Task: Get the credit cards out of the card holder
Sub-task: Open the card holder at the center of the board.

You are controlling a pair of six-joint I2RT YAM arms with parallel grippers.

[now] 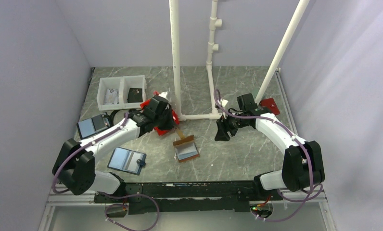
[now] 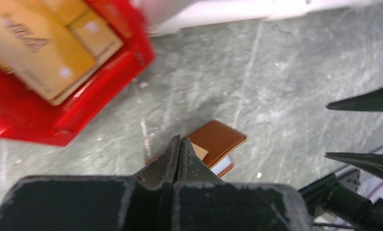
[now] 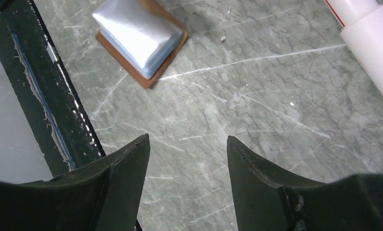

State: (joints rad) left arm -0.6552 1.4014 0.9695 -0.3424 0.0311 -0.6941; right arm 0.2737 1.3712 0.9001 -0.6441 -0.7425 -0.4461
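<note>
Open card holder above mid-table, a hand at either side
The card holder hangs in the air by a tan card, pale blue panel up. Left hand hangs just above its brown edge, fingers pressed together on that card. Right hand hovers to its right, jaws apart, holding nothing
</note>
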